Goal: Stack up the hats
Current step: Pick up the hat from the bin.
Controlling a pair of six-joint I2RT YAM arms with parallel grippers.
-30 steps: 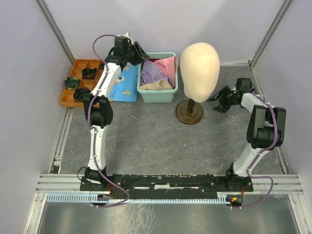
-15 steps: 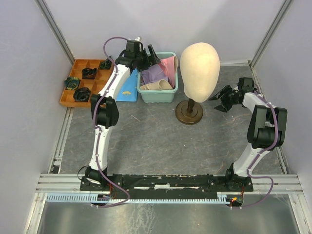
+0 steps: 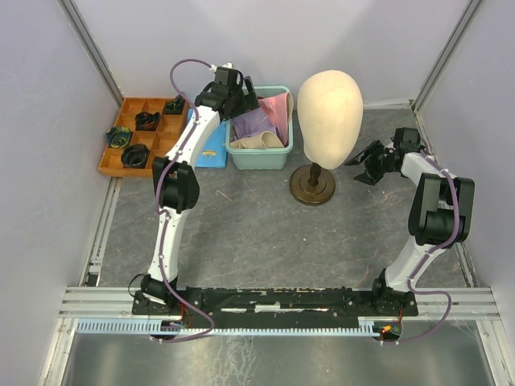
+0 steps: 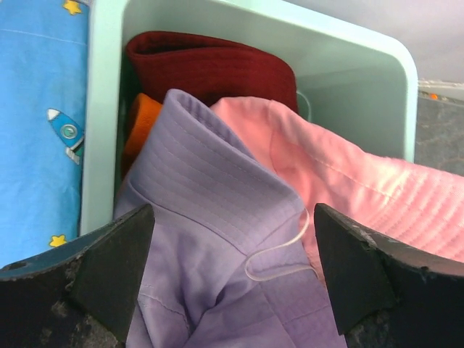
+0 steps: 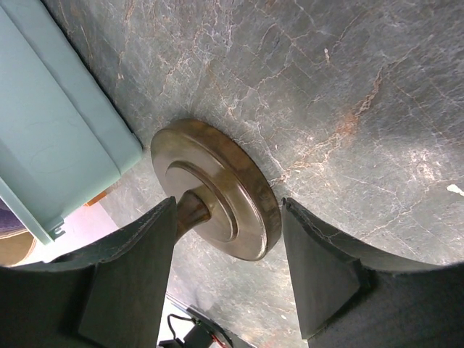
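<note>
Far L of the L pincer (image 4: 228,239): orange tray (image 3: 141,101) w/ dark bits. Just L of it: blue rocket-print cloth (image 4: 40,130). L pincer hangs over the teal bin (image 4: 101,109), jaws spread wide, nothing held.

Hats are all in the bin:
- orange hat (image 4: 138,127) by its L finger
- lavender hat (image 4: 210,239) right btwn the fingers
- dark red hat (image 4: 210,69) beyond
- pink hat (image 4: 362,196) by its R finger
- cream-beige hat (image 3: 257,141) on the arm-base side

Risk: hats are crammed & overlapping, so a pinch on lavender may drag pink too, or snag the loose white thread (image 4: 272,250).

R pincer (image 5: 228,210) is partly open & empty, and frames the stand base (image 5: 217,188) of the mannequin head (image 3: 329,108); a bump could tip it.

No readable writing or brands.
</note>
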